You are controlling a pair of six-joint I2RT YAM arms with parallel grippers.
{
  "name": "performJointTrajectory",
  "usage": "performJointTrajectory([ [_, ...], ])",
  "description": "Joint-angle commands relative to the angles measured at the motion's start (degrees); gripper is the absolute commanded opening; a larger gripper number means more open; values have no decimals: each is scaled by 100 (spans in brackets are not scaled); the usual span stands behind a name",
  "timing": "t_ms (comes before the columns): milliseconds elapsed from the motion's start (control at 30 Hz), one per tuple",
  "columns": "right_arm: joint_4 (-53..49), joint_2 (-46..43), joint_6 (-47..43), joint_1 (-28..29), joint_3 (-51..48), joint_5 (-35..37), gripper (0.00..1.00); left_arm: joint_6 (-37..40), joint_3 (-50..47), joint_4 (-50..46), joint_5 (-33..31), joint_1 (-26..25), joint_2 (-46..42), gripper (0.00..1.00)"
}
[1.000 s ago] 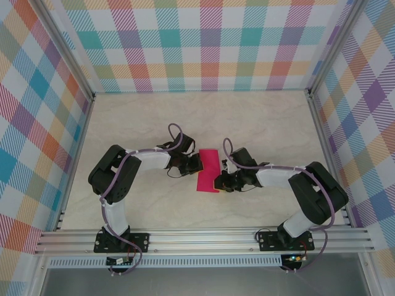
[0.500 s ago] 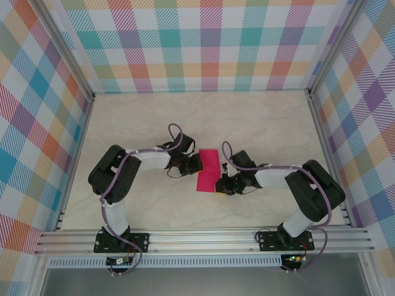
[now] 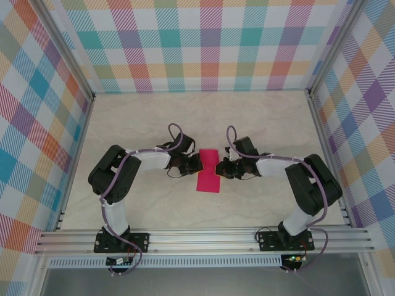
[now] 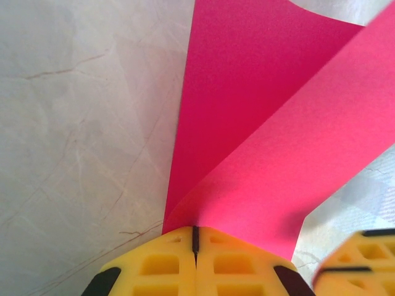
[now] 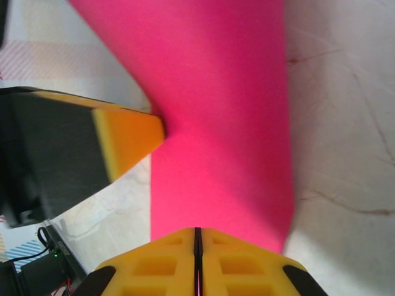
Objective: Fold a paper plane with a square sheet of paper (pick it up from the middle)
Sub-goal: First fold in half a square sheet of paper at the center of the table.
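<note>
Pinching the sheet from opposite sides, both tools are fully closed on pink paper. The left tool (image 4: 195, 237) has its yellow fingertips pressed together, with the paper's edge trapped in the seam between them. The right tool (image 5: 197, 237) grips the opposite edge the same way, jaws shut with no gap.

Between them, the square sheet of paper (image 3: 208, 172) sits near the middle of the desk (image 3: 265, 123). From above it reads as a narrow magenta strip, so it appears doubled over. In the left wrist view, one layer runs flat away from the tool. A second layer lifts and sweeps off to the right, bowed rather than sharply creased.

The paper looks thin, very light and limp. It would probably slide on the smooth marbled desk, crumple under a careless push, and tear if the two tools pulled apart. The edges, close to the intended fold line, seem the best places to hold it.

The two tools face each other closely, so there is little room between their fingertips. Open desk lies to the far side and to both left and right. The checked walls (image 3: 210, 43) stand well apart, and a metal rail (image 3: 203, 237) borders the near edge.
</note>
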Motion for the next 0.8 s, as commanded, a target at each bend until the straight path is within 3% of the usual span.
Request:
performJointTrajectory([
  [0,118,307,-161,5,-5,-141,10,122,-246,-600,-389,-86,164,0],
  [267,194,505,-133,5,-129,-130,8,141,-261,-634,-415,-86,154,0],
  [500,-8,210,-190,-3,302,-237,10,155,-261,-635,-415,-86,172,0],
  [767,-95,657,-310,-134,731,-279,10,159,-259,-635,-415,-86,189,0],
])
